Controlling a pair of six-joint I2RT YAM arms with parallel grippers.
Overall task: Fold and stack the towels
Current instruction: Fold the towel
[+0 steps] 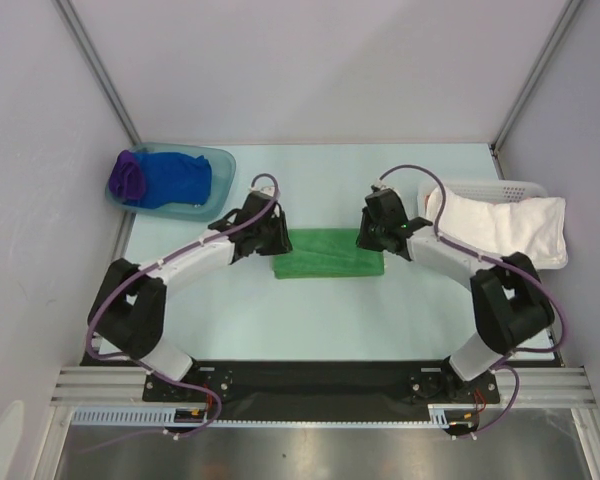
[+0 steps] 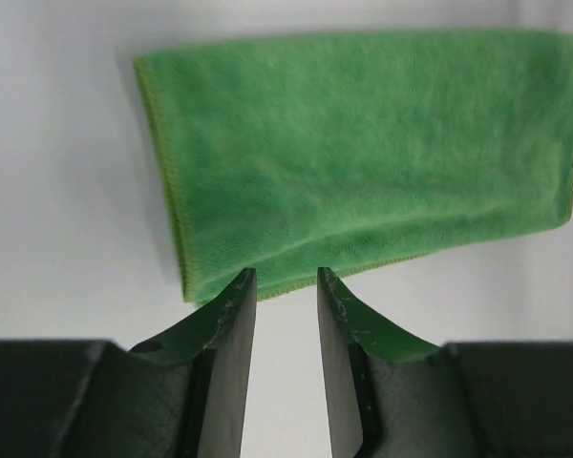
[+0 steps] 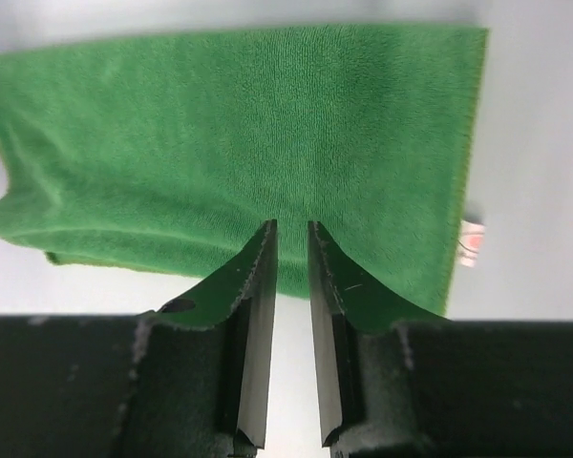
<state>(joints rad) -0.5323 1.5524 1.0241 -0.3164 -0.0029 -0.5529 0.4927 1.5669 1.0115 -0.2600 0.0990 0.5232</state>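
Note:
The green towel point(image 1: 329, 254) lies folded into a flat strip on the table between the two arms. At its left end hovers my left gripper point(image 1: 271, 240), open and empty; in the left wrist view the fingertips point(image 2: 286, 273) sit just at the towel's point(image 2: 363, 162) near hem. Over the right end is my right gripper point(image 1: 373, 238), its jaws a narrow gap apart with nothing between them, above the towel point(image 3: 239, 143) in the right wrist view point(image 3: 291, 225). The royal blue towel point(image 1: 183, 180) and the dark purple towel point(image 1: 128, 176) lie bunched in the tub.
A translucent teal tub point(image 1: 216, 160) stands at the back left. A white slotted basket point(image 1: 520, 187) at the right holds a white cloth point(image 1: 500, 226) that spills over its rim. A small white tag point(image 3: 471, 242) sticks out at the green towel's right edge.

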